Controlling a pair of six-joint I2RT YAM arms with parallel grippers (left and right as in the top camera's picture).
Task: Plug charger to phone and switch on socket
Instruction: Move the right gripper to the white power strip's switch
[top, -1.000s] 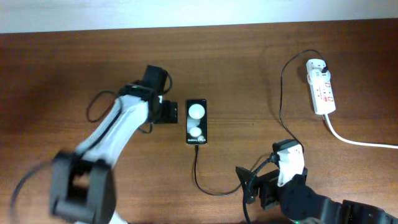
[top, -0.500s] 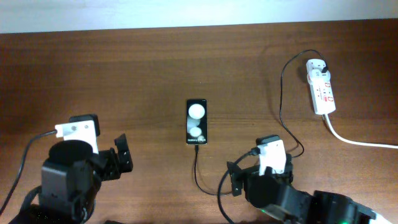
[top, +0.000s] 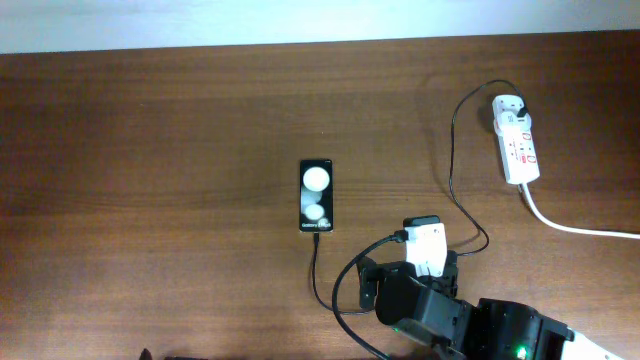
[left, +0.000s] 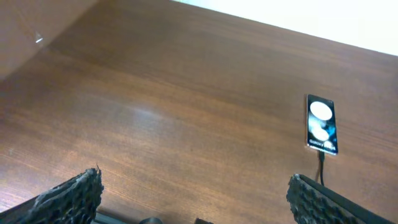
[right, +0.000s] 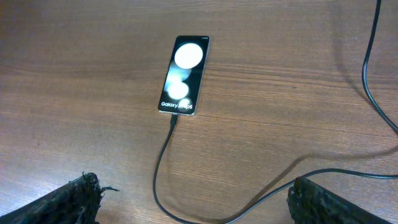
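Observation:
The phone (top: 316, 196) lies flat at mid-table, its screen showing two white round shapes. The thin black charger cable (top: 453, 160) is plugged into its near end, loops toward the front edge, then runs up to a black plug head (top: 523, 104) seated in the white socket strip (top: 518, 145) at far right. In the right wrist view my right gripper (right: 205, 211) is open and empty, above the cable loop (right: 163, 162), with the phone (right: 183, 74) ahead. My left gripper (left: 199, 208) is open and empty, far left of the phone (left: 321, 123).
The socket's thick white cord (top: 575, 227) trails off the right edge. My right arm's body (top: 430, 295) sits at the front edge below the phone. A pale wall strip (top: 300, 20) borders the table's far side.
My left arm has pulled back from beside the phone toward the front left and out of the overhead view. My right arm has shifted left along the front edge.

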